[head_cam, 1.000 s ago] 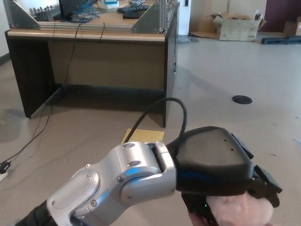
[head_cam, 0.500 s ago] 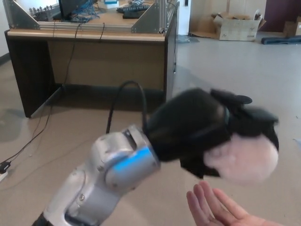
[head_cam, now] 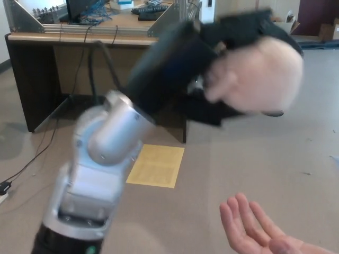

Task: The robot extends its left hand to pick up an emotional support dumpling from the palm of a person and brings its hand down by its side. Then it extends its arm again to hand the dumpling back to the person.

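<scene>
My left hand [head_cam: 212,63] is raised high in the head view, blurred by motion, and is shut on the pale pink plush dumpling [head_cam: 254,74]. Black fingers [head_cam: 249,24] wrap over the dumpling's top and under it. My silver forearm [head_cam: 106,137] rises from the lower left. A person's open palm [head_cam: 254,230] is at the bottom right, fingers spread, holding nothing, well below the dumpling. My right hand does not show.
A dark wooden desk [head_cam: 106,58] with metal frames and cables stands behind the arm. A yellow sheet of paper [head_cam: 156,165] lies on the floor. Cardboard boxes [head_cam: 265,29] sit at the far back right. A cable [head_cam: 26,164] trails across the floor at left.
My left hand has lifted the dumpling off the person's palm and swung it steeply upward. The person's palm stays low, now bare.
</scene>
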Tool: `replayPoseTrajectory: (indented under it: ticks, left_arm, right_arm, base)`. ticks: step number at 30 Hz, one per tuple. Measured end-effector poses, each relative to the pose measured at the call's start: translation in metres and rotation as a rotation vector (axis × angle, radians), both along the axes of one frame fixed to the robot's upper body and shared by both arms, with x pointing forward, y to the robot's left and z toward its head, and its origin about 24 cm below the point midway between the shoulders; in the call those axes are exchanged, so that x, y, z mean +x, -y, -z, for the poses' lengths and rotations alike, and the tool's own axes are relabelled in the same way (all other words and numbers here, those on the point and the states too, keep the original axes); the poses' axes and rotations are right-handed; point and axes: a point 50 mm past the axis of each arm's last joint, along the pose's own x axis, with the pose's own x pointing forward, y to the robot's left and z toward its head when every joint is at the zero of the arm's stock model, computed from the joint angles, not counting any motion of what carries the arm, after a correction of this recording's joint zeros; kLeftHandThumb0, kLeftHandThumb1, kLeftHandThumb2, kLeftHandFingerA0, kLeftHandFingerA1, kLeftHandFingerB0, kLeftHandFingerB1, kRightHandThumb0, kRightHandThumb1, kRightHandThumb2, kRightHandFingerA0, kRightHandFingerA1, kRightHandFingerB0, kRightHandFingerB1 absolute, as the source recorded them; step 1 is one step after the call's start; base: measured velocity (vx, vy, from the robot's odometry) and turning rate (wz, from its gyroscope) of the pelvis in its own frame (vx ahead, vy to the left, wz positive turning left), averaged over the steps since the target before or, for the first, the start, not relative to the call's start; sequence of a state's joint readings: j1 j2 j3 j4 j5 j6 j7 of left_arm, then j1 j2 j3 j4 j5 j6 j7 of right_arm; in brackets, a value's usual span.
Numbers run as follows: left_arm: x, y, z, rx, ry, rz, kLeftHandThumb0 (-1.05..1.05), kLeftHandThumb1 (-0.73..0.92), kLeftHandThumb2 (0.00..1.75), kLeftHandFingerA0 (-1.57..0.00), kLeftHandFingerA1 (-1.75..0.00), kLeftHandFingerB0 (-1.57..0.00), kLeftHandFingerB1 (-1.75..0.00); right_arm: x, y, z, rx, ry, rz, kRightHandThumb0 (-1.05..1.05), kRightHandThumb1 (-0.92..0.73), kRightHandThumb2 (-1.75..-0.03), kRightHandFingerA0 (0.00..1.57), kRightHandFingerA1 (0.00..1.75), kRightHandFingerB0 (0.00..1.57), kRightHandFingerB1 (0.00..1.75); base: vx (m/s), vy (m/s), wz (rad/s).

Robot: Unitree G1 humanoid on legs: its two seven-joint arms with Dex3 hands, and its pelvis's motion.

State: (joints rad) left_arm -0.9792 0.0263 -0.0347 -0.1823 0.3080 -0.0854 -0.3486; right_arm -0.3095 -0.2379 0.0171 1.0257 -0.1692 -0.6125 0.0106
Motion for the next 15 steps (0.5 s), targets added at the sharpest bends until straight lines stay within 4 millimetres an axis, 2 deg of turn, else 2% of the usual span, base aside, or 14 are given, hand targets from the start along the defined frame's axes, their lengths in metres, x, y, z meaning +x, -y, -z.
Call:
replayPoseTrajectory:
  ticks: [1,2,5,8,10,13,14,15]
  left_arm:
    - [0.002,-0.010,-0.005,-0.036,-0.011,-0.017,-0.16,0.81,0.65,-0.89,-1.33,-0.88,-0.79]
    - [0.004,-0.020,-0.008,-0.069,-0.021,-0.029,-0.16,0.80,0.65,-0.97,-1.33,-0.85,-0.82]
    - [0.007,-0.045,-0.014,-0.154,-0.049,-0.063,-0.11,0.83,0.66,-0.92,-1.31,-0.88,-0.78]
    - [0.009,-0.071,-0.011,-0.236,-0.082,-0.098,-0.08,0.80,0.65,-0.97,-1.29,-0.91,-0.76]
    - [0.010,-0.099,0.001,-0.318,-0.138,-0.139,-0.07,0.81,0.65,-0.96,-1.34,-0.89,-0.75]
    - [0.011,-0.125,0.019,-0.395,-0.203,-0.182,-0.07,0.81,0.65,-0.96,-1.34,-0.89,-0.75]
    - [0.011,-0.133,0.026,-0.417,-0.229,-0.196,-0.04,0.84,0.64,-0.94,-1.41,-0.82,-0.87]
    - [0.010,-0.150,0.041,-0.468,-0.285,-0.226,-0.04,0.84,0.64,-0.94,-1.41,-0.82,-0.87]
  right_arm:
    - [0.000,0.000,0.000,0.000,0.000,0.000,-0.37,-0.59,-0.58,0.82,0.52,0.64,0.42]
    - [0.000,0.000,0.000,0.000,0.000,-0.001,-0.38,-0.59,-0.58,0.81,0.51,0.63,0.42]
    - [0.000,0.000,0.000,-0.001,-0.001,-0.002,-0.37,-0.59,-0.58,0.80,0.51,0.64,0.42]
    - [0.000,-0.001,0.000,-0.001,-0.002,-0.004,-0.38,-0.59,-0.58,0.81,0.51,0.63,0.42]
    - [0.000,-0.001,0.000,-0.001,-0.003,-0.005,-0.38,-0.59,-0.58,0.81,0.51,0.64,0.42]
    - [0.000,-0.001,0.001,-0.001,-0.004,-0.006,-0.38,-0.59,-0.58,0.81,0.51,0.64,0.42]
    - [0.000,-0.001,0.001,-0.001,-0.004,-0.006,-0.39,-0.59,-0.59,0.83,0.52,0.64,0.42]
    - [0.000,-0.001,0.001,-0.002,-0.005,-0.006,-0.39,-0.59,-0.59,0.83,0.52,0.64,0.42]
  base:
    - [0.00,0.000,0.00]
    - [0.00,0.000,0.00]
    - [0.00,0.000,0.00]
    - [0.00,0.000,0.00]
    - [0.00,0.000,0.00]
    - [0.00,0.000,0.00]
    - [0.00,0.000,0.00]
    - [0.00,0.000,0.00]
